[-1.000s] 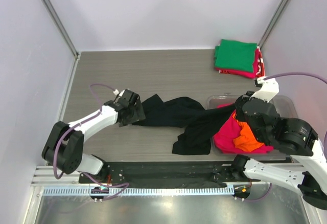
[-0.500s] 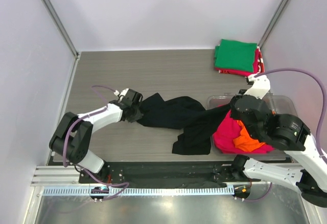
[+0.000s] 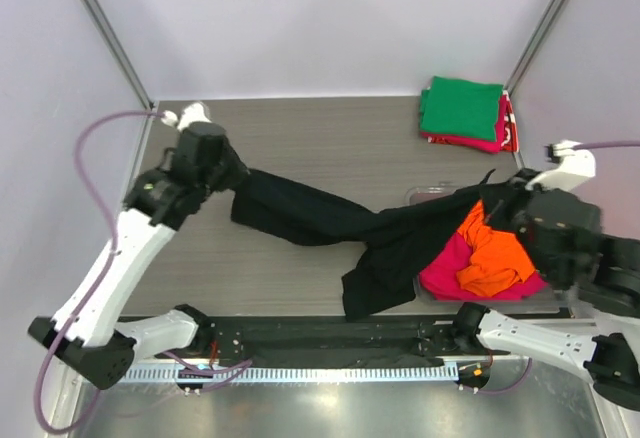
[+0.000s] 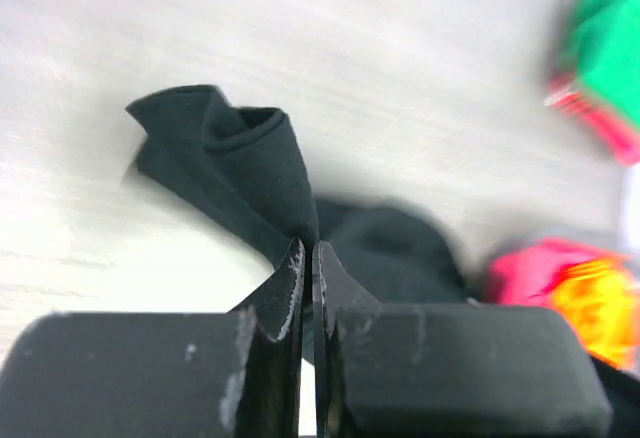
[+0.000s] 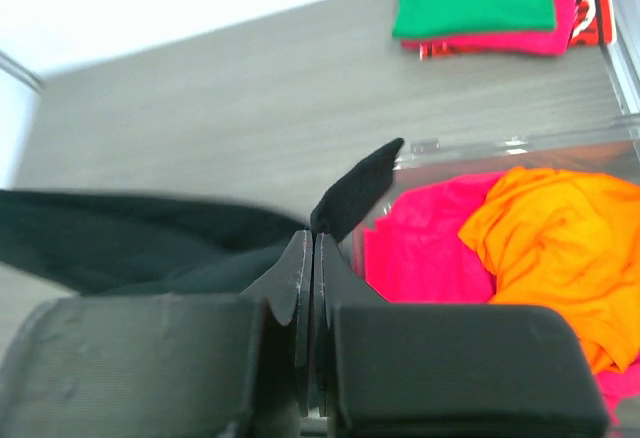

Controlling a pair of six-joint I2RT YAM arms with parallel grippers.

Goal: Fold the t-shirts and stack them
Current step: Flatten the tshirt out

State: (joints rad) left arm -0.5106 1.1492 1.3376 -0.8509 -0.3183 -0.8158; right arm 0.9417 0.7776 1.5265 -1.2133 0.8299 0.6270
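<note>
Cloth stretches between your two arms: the black t-shirt (image 3: 330, 223) runs in a long band from near the tabletop's (image 3: 320, 133) left edge across to its right side. Your left gripper (image 3: 232, 180) is pinched tight on one end of it; in the left wrist view the fingers (image 4: 288, 293) meet with a fold of the black cloth (image 4: 245, 173) bunched just past their tips. Your right gripper (image 3: 497, 195) is likewise clamped on the other end, over the clear bin (image 3: 425, 196) near the right edge; the right wrist view shows its fingers (image 5: 296, 283) closed with a black corner (image 5: 355, 190) sticking up beyond them. You can see the middle of the shirt sagging, with a loose part draped toward the near edge beside the bin.

Inside the bin lie two crumpled shirts, the orange t-shirt (image 3: 492, 253) on top of the magenta t-shirt (image 3: 445, 273), and the black cloth crosses the bin's left wall, held up in the air above them.

At the far right corner sits your finished stack: the green t-shirt (image 3: 460, 108) folded as a neat rectangle on top of the pink-red t-shirt (image 3: 470, 142), well apart from the black one. Whether more shirts lie under these you cannot tell.
</note>
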